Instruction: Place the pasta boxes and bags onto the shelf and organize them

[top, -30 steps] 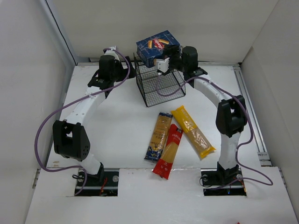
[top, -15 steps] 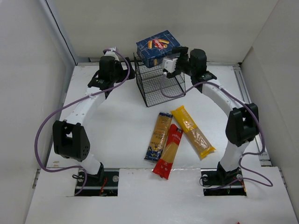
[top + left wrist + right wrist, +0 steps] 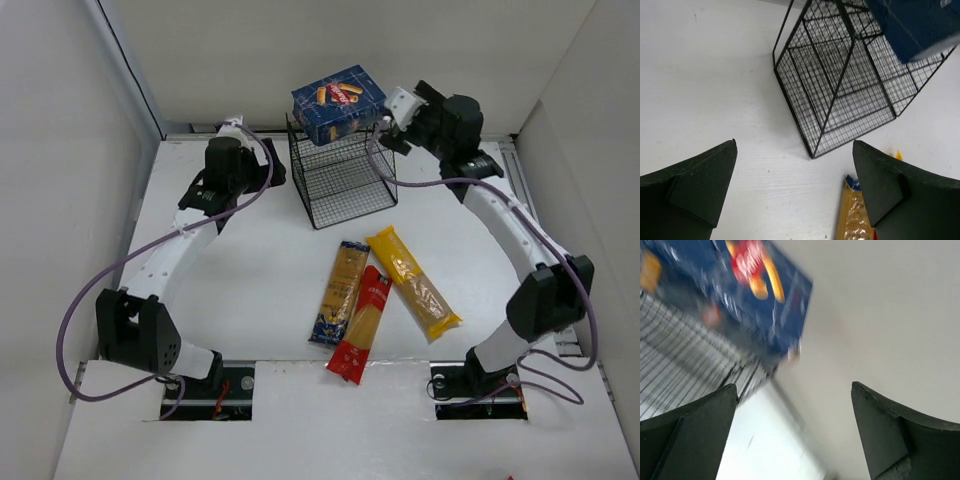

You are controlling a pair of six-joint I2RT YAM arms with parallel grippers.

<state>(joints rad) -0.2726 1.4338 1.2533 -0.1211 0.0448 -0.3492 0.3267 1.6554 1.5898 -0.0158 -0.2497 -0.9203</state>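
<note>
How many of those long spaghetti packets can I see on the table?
3, side by side on the table near the shelf: yellow packet rightmost, red packet middle, orange-tan packet leftmost. None seems hidden.

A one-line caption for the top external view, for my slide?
Blue pasta box atop the wire shelf; three spaghetti bags lie nearby.

White tabletop (image 3: 260,270), matte, with a few faint marks in my left wrist view. White panels box it in: back wall (image 3: 230,60), left wall (image 3: 50,200), right wall (image 3: 595,200). A thin metal strip (image 3: 130,72) slants down the back-left corner. A grey rail (image 3: 537,235) runs along the tabletop's right edge. Nearest me is a raised white board (image 3: 340,425) with a left cutout (image 3: 240,385) and a right cutout (image 3: 447,408), both dark and rectangular. Red speck (image 3: 512,478) at the bottom edge, too small to identify.
</note>
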